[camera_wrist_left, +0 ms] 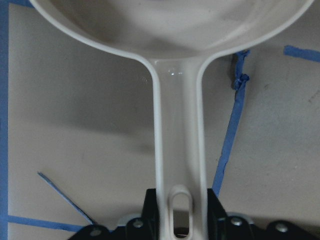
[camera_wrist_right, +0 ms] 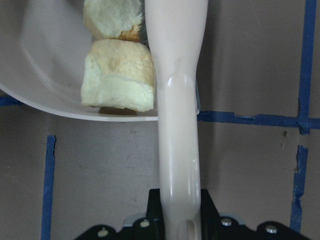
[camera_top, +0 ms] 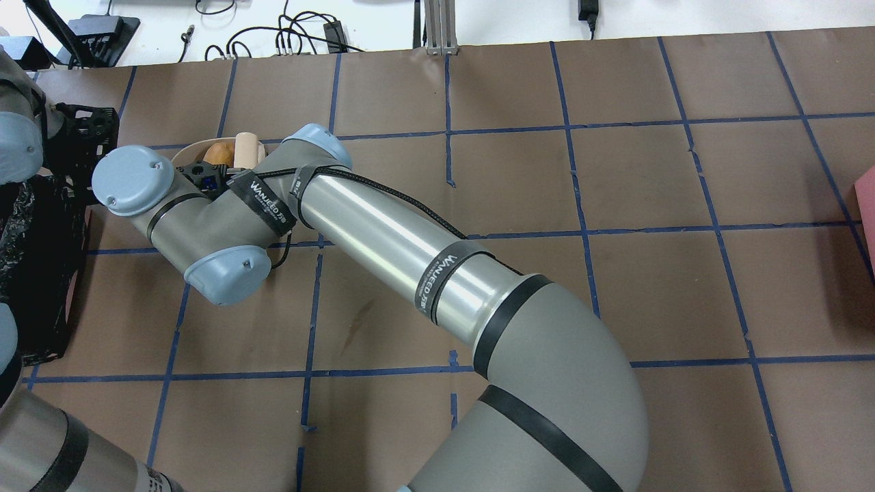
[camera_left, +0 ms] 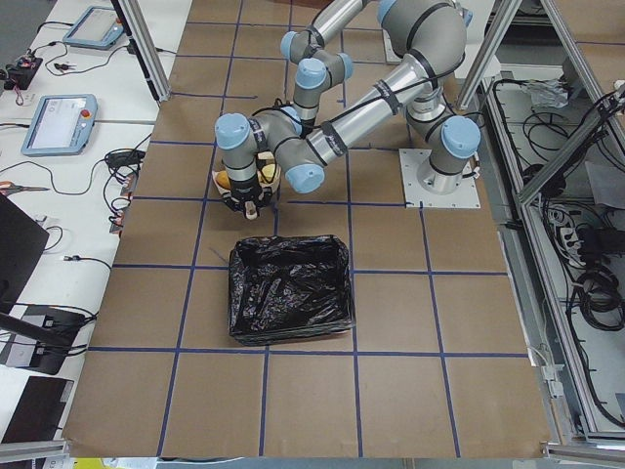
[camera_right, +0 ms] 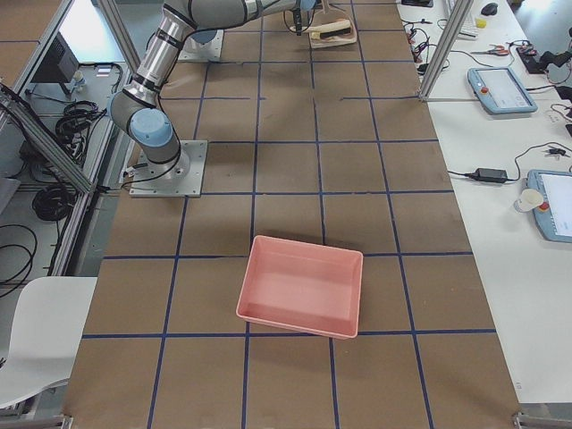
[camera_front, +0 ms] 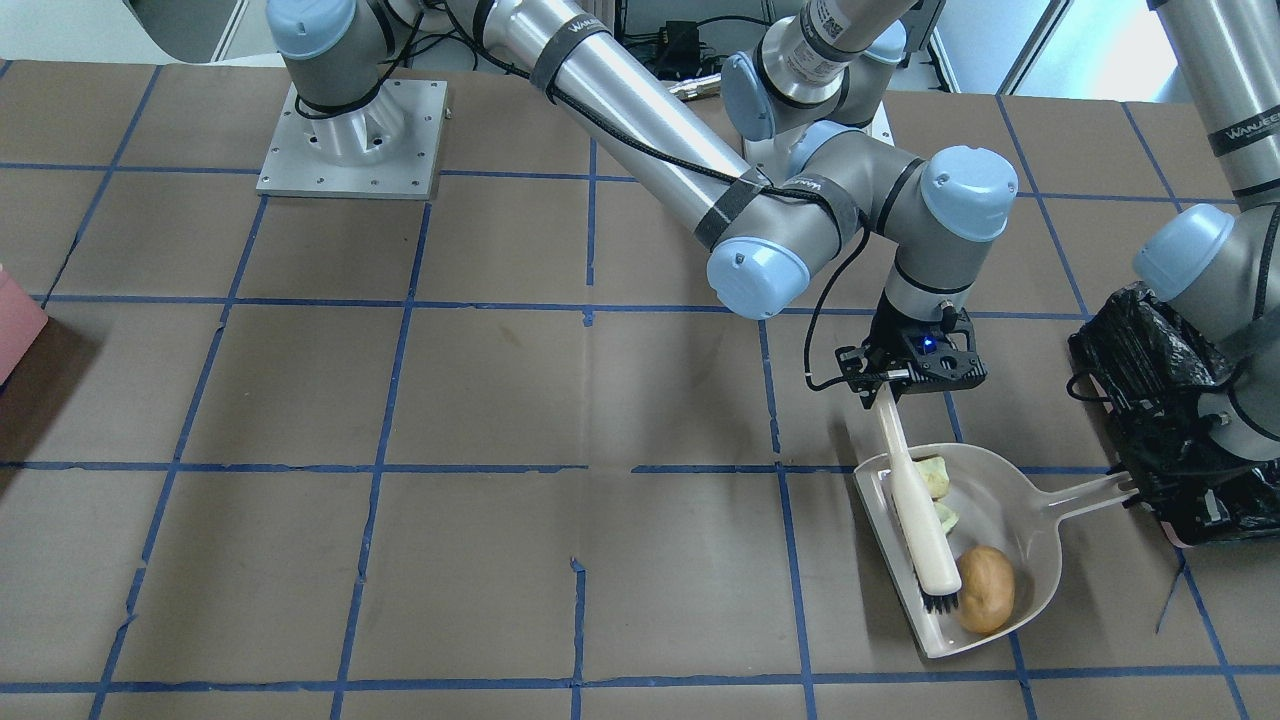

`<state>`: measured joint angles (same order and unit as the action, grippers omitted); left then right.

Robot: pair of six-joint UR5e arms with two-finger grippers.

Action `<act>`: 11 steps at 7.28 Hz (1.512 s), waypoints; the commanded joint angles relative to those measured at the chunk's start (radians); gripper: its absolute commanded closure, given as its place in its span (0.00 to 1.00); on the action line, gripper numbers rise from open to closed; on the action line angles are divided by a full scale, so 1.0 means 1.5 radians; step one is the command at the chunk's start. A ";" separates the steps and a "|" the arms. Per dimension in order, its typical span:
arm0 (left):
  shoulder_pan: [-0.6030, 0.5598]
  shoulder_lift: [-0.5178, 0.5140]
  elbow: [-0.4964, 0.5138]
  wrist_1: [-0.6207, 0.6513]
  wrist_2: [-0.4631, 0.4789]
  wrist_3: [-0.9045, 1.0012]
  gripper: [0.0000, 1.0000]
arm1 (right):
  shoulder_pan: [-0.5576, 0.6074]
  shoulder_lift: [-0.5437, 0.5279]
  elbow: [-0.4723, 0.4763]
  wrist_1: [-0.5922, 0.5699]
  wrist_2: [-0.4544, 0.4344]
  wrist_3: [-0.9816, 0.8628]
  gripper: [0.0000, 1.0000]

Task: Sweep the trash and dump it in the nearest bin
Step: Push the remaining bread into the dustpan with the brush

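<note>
**Cream tools on a brown desk gridded in blue**

The desk [camera_front: 300,400] is flat brown paper crossed by a grid of blue tape lines. At 4 o'clock in the front-facing view the dustpan [camera_front: 1010,500] is plain cream. So is the brush [camera_front: 915,505], apart from its black bristles. In the pan, 1 lump [camera_front: 986,589] is orange-brown and 2 chunks [camera_front: 934,476] are pale yellow-white, one browned at an edge. At 3 o'clock the bin [camera_front: 1140,400] wears a glossy, crinkled black bag with a sliver of pink beneath. The tray [camera_front: 15,335] at 9 o'clock is solid salmon pink. The right arm [camera_front: 640,110] and left arm [camera_front: 1230,100] are silver and grey with pale blue caps and black bands. The right gripper [camera_front: 893,385] is black with a blue light, and the left gripper [camera_wrist_left: 180,220] is black.
</note>
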<state>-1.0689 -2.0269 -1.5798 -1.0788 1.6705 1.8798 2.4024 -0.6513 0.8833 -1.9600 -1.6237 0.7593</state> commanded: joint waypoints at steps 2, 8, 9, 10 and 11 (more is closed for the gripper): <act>0.001 0.000 -0.001 0.001 -0.002 0.001 1.00 | -0.027 -0.040 0.007 0.077 -0.005 -0.005 0.94; 0.007 0.021 0.015 -0.052 -0.038 -0.017 1.00 | -0.076 -0.157 0.151 0.155 -0.053 0.001 0.94; 0.008 0.029 0.018 -0.070 -0.041 -0.028 1.00 | -0.089 -0.196 0.190 0.181 -0.055 0.001 0.94; 0.008 0.038 0.018 -0.092 -0.065 -0.039 1.00 | -0.101 -0.231 0.235 0.199 -0.060 0.001 0.94; 0.013 0.046 0.019 -0.104 -0.076 -0.042 1.00 | -0.107 -0.253 0.285 0.200 -0.073 0.007 0.94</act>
<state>-1.0553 -1.9737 -1.5534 -1.2039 1.5838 1.8283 2.2586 -0.9753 1.2153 -1.6763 -1.7133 0.7626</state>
